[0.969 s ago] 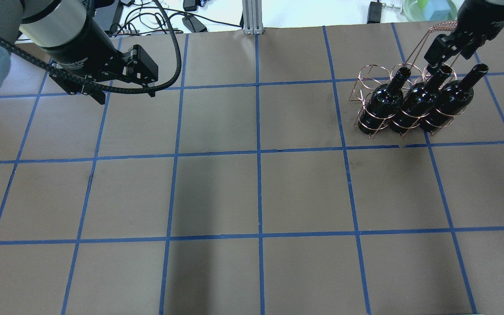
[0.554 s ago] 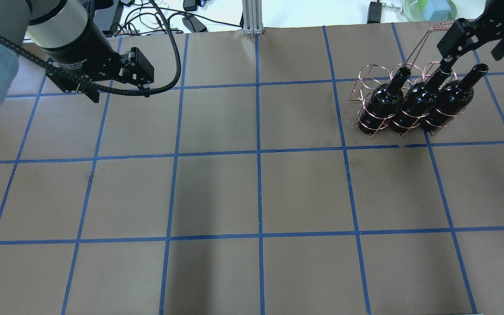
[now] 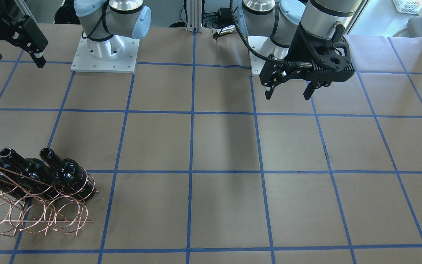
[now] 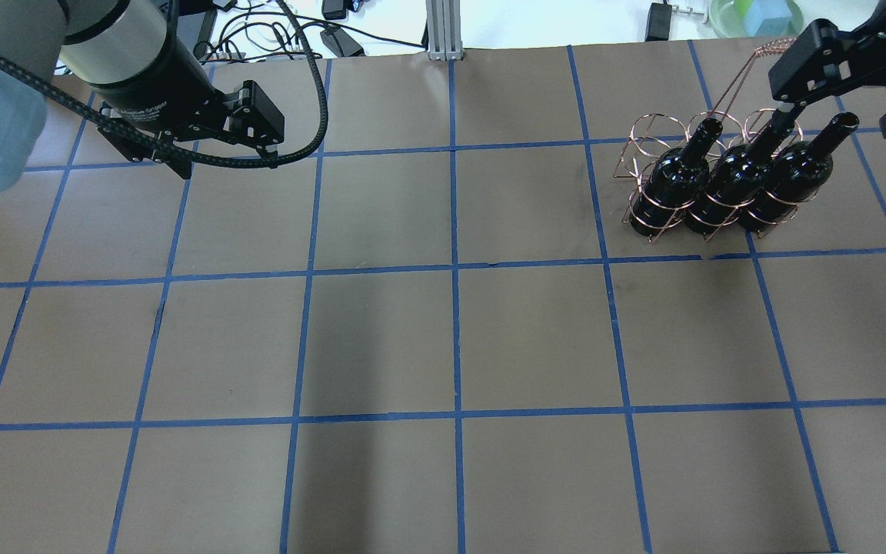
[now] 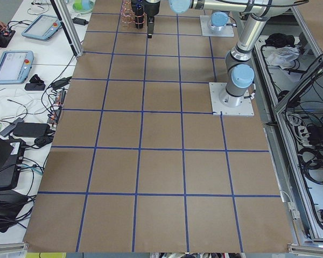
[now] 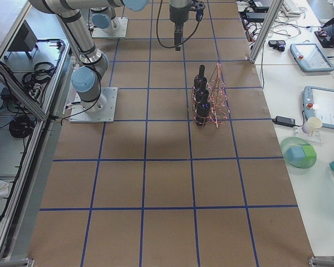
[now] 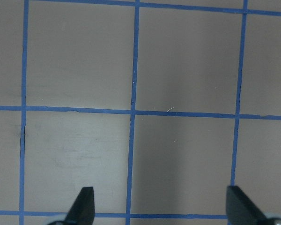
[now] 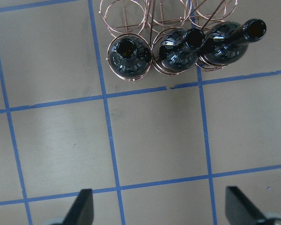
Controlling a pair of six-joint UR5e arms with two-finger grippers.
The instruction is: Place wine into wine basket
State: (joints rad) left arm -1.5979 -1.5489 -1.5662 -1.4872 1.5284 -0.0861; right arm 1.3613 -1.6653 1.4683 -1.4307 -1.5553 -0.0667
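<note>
Three glossy black wine bottles (image 4: 677, 181) (image 4: 735, 181) (image 4: 793, 173) stand upright side by side in the front rings of the rose-gold wire wine basket (image 4: 637, 142) at the table's far right. They also show in the front view (image 3: 68, 172) and, from above, in the right wrist view (image 8: 129, 54). The basket's empty rings (image 3: 68, 216) lie behind them. My right gripper (image 4: 843, 96) is open and empty, raised above and beyond the bottles. My left gripper (image 4: 224, 165) is open and empty over bare table at the far left.
The brown table (image 4: 451, 338) carries a blue tape grid. Cables and a metal post (image 4: 443, 31) sit past the far edge. A green bowl with a blue block (image 4: 758, 15) stands off the table behind the basket. The arm bases (image 3: 104, 55) are bolted at the robot's side.
My right gripper has lifted away from the middle bottle's neck and moved right, still open. The bottles and basket have not moved. My left gripper shifted only slightly.
</note>
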